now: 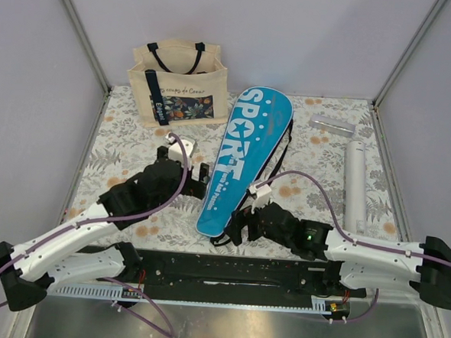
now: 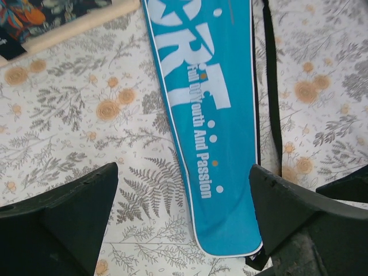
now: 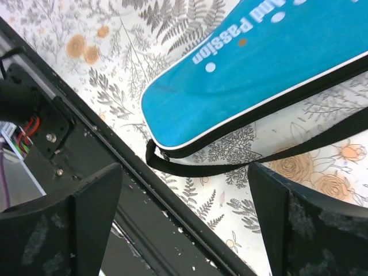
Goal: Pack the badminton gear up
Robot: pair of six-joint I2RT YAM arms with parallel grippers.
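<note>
- Case (image 1: 245, 159), blue and lettered SPORT, lay flat in the middle of the surface (image 1: 120, 132). Its long axis ran away from the arms, with the wide head far and leaning right and the narrow end near.
- Its narrow end sat between the two arms, close to the near edge.
- Left jaws stood wide apart and held nothing. They were just left of the case's narrow half and faced it, and the left wrist view showed the case running up between them.
- Right jaws were also spread wide and empty. They were just beside the narrow tip on its right, where the black strap (image 3: 190, 168) looped out.
- By my reading the right arm was the nearer to the tip and strap, and the left to the case's long side.
- Tube (image 1: 355, 184) lay at the right, well apart from the case, its length also running near to far.
- No rackets showed; whether they were inside the case could not be told.
- Tote (image 1: 178, 86) stood upright at the far left.
</note>
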